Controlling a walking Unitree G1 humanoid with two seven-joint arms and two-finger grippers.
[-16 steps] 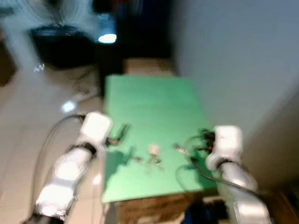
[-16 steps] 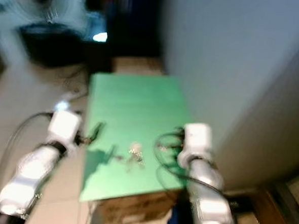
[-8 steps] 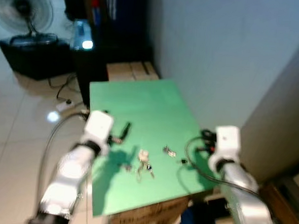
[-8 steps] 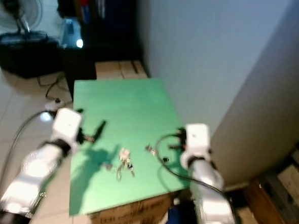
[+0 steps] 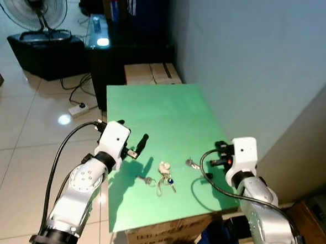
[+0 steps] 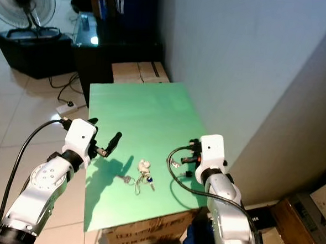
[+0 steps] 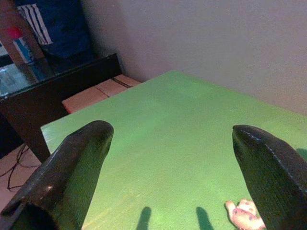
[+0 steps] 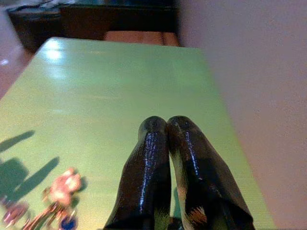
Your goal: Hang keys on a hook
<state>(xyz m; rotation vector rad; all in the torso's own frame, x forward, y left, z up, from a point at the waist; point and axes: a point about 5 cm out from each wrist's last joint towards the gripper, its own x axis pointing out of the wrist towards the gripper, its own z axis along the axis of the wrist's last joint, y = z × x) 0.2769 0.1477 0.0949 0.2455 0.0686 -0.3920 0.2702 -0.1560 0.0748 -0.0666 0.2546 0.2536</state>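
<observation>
Green worktop [image 5: 153, 107] stands against a pale wall, with a fan [image 5: 32, 0] on the tiled floor beyond. We see the keys [image 5: 160, 179] lying flat near the front edge, between both arms. Left gripper [image 7: 177, 158] hovers over the worktop's left side, arm bent, jaws wide apart. Right gripper [image 8: 168, 125] hovers over the right side, jaws pressed together and empty.

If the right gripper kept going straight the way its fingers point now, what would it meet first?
Probably the green tabletop: the right gripper, fingers shut, points low across it, with the keys off to one side. Depth is uncertain.
</observation>
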